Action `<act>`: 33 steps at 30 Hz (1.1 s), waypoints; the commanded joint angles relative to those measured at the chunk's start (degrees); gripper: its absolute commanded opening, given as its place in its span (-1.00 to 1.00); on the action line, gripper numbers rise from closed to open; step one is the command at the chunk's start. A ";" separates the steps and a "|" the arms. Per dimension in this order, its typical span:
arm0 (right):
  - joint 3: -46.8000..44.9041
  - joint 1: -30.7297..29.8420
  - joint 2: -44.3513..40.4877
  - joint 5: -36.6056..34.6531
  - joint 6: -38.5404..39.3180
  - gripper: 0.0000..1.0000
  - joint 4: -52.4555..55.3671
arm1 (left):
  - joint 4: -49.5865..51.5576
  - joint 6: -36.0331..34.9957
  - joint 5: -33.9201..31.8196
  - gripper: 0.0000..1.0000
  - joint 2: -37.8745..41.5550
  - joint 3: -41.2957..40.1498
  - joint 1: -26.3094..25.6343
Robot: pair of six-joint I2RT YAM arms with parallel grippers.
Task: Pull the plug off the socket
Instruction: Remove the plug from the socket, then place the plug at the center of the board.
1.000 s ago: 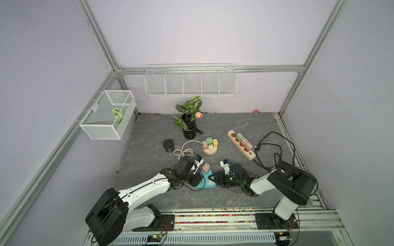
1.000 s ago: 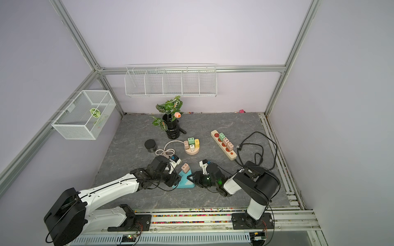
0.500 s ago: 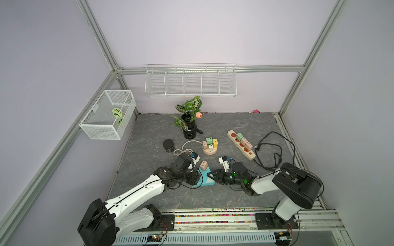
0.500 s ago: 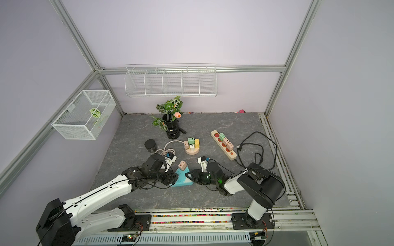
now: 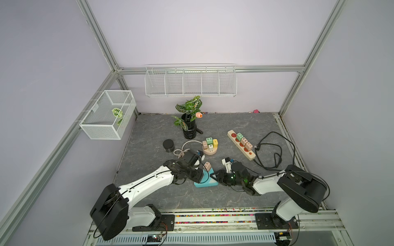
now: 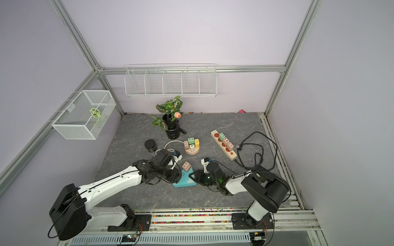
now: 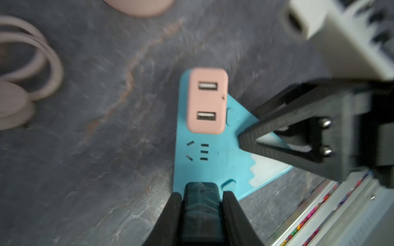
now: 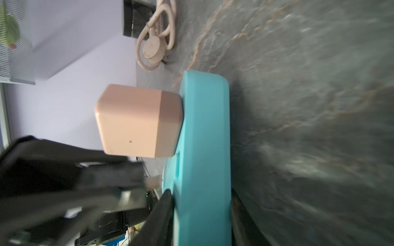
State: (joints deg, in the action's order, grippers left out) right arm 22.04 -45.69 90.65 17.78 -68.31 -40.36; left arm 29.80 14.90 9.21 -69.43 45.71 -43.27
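The pink plug is seated in the teal socket, near one corner of this flat three-cornered plate. The plate lies on the grey table between the two arms. In the right wrist view the plug is seen standing straight out of the face, so the pull is judged to go upward, away from the table.

The plug is not touched by any finger. The right gripper is clamped on the edge of the socket, with one finger on the face and one under the plate, so the plate can be held down by it. The left gripper is closed around a dark block in the air above the socket; what this block is cannot be told.

From the left jaws the plug lies straight ahead across the face, and one empty group of slots is seen between them. The longer side of the plug runs in line with these jaws, so the shorter width would be taken between the fingers. The left gripper is therefore judged the better placed one, but it must first be released and brought forward.
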 commanded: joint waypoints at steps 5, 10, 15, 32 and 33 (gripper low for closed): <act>-2.65 1.30 -1.72 -10.91 6.14 -1.00 24.33 | -2.53 -0.66 3.82 -1.00 5.75 1.04 1.61; -1.95 1.24 -4.37 -8.33 7.65 -1.00 23.41 | 0.39 0.10 2.41 -1.00 3.45 2.75 1.61; -1.26 1.29 -4.71 -6.37 9.07 -1.00 23.22 | 4.01 6.04 -8.19 -1.00 3.65 4.04 1.61; -0.61 1.29 -4.53 -4.76 8.19 -0.26 21.83 | 1.03 20.23 -8.40 -1.00 14.90 -4.76 16.73; -0.41 1.27 -4.92 -4.90 8.28 -0.21 22.37 | 0.59 21.34 -8.36 -1.00 16.14 -5.74 18.11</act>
State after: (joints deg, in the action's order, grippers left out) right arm 23.27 -44.42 84.75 16.53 -64.20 -31.22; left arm 31.97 32.12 -0.78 -55.99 42.06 -27.75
